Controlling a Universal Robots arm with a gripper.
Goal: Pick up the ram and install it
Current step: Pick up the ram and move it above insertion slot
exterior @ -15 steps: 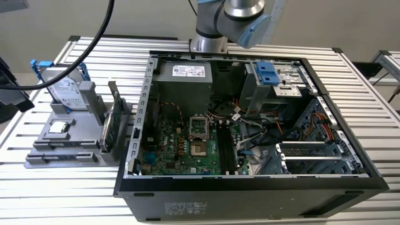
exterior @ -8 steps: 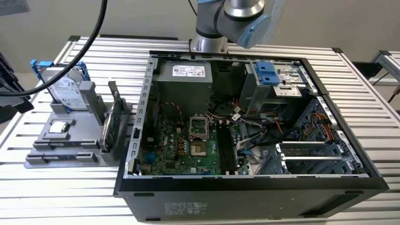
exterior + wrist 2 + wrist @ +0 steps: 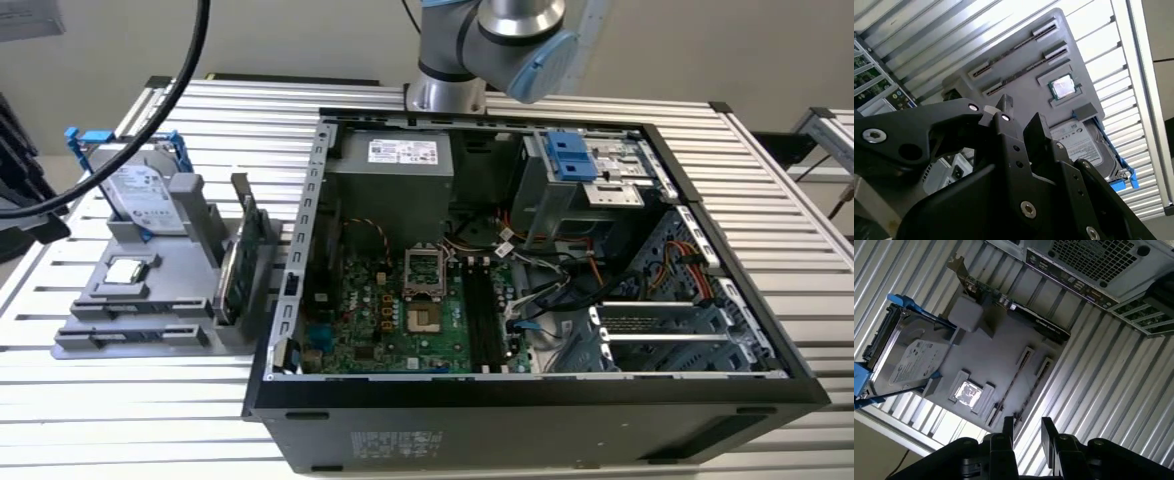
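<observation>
- An open black computer case [image 3: 534, 425] lay on a slatted metal table [image 3: 120, 420], its green motherboard [image 3: 380, 335] exposed.
- A grey holder [image 3: 134, 338] sat beside the case, toward the exterior view's left.
- The holder carried a tilted hard drive [image 3: 140, 195], a flat silver processor chip [image 3: 127, 270] and an upright card [image 3: 254, 225] with a metal bracket.

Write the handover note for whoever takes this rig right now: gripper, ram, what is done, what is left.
Gripper: open and empty, hanging over the grey holder that sits beside the computer case.
Ram: on edge in a slot of the holder, apart from the fingers.
Done: nothing of the job shows as done; the memory slots on the motherboard look empty.
Left: both the pick and the install.
</observation>
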